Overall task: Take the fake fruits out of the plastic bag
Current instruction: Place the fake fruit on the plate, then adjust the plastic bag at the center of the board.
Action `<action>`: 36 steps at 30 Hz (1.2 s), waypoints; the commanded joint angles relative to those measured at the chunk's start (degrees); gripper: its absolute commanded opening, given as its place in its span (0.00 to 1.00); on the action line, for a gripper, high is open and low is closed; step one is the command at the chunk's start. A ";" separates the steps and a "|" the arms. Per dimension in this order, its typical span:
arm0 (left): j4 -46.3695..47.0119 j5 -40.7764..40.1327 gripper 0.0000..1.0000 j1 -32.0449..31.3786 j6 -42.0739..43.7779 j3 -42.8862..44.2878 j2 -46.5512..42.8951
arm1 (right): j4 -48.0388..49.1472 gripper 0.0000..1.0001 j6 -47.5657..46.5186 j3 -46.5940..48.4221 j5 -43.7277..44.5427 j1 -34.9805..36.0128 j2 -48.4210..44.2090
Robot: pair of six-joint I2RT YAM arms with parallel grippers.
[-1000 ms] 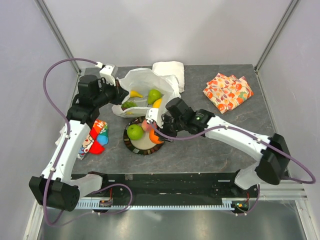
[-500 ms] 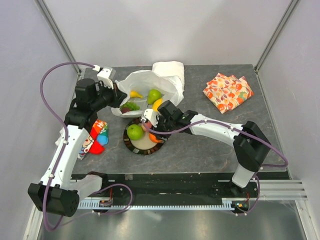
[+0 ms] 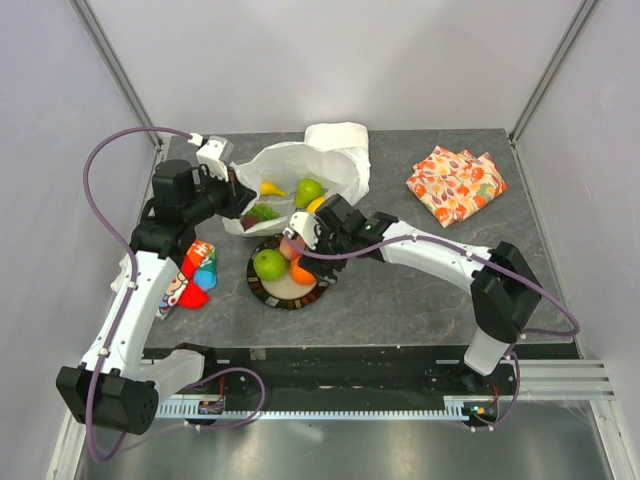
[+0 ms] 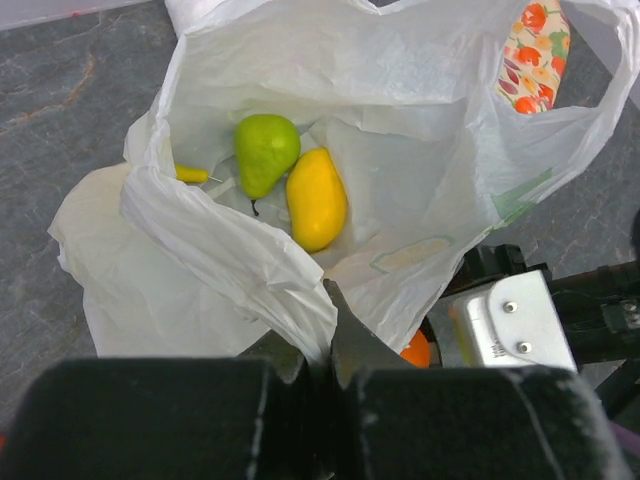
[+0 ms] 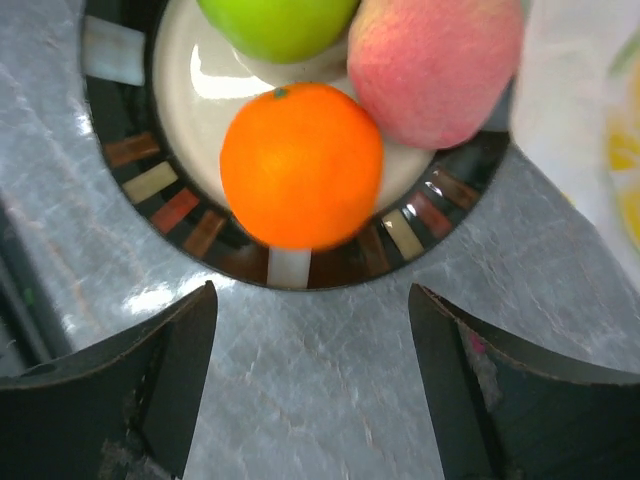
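In the top view, the plastic bag (image 3: 300,170) is seen lying open at the far left of the table (image 3: 420,285). Its left edge is held by the left gripper (image 3: 243,196). Just near of the bag, the plate (image 3: 290,300) carries a green apple (image 3: 268,264) and an orange (image 3: 301,270). The right gripper (image 3: 303,243) is poised over the plate's right rim.

In the left wrist view, the left gripper's fingers are seen pinched together on a fold of the bag's near edge, so that the mouth is held open. Inside, a green pear (image 4: 265,150) and a yellow fruit (image 4: 317,197) lie touching, and a yellow tip (image 4: 190,174) shows at the left, half hidden by film.

In the right wrist view, the right gripper's jaws are spread apart with nothing between them. The orange rests on the plate beyond the fingers (image 5: 180,350), touching a pink fruit (image 5: 435,65).

The step in hand is judged to be the delivery of one fruit to the plate. Next, the right gripper would have to be lifted and carried far into the bag's mouth, with the pear or yellow fruit taken while the mouth is kept open.
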 commanded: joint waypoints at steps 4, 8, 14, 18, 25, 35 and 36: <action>0.71 3.63 0.02 0.20 -1.15 -0.55 -0.76 | -11.41 0.79 4.35 22.44 -10.66 -4.95 -7.40; -1.75 4.50 0.02 0.11 1.82 0.06 -0.58 | -8.34 0.67 5.42 30.71 -11.92 -6.36 -3.37; -8.42 3.71 0.02 0.11 5.51 1.12 -1.02 | 1.24 0.49 1.29 26.60 -6.83 -9.34 6.91; -12.82 3.02 0.02 0.11 10.70 0.33 -1.20 | 0.47 0.41 -0.11 24.93 0.10 -10.84 10.45; -14.06 1.96 0.02 0.11 15.11 -1.95 -3.74 | -3.92 0.41 -1.00 10.25 1.44 -11.28 0.34; -11.16 5.92 0.02 0.03 13.53 -6.53 -5.16 | -5.96 0.45 -3.01 27.17 -0.74 -10.93 6.39; -11.07 5.48 0.02 0.03 13.79 -5.57 -4.80 | -5.70 0.46 -3.11 28.86 -1.19 -10.93 9.45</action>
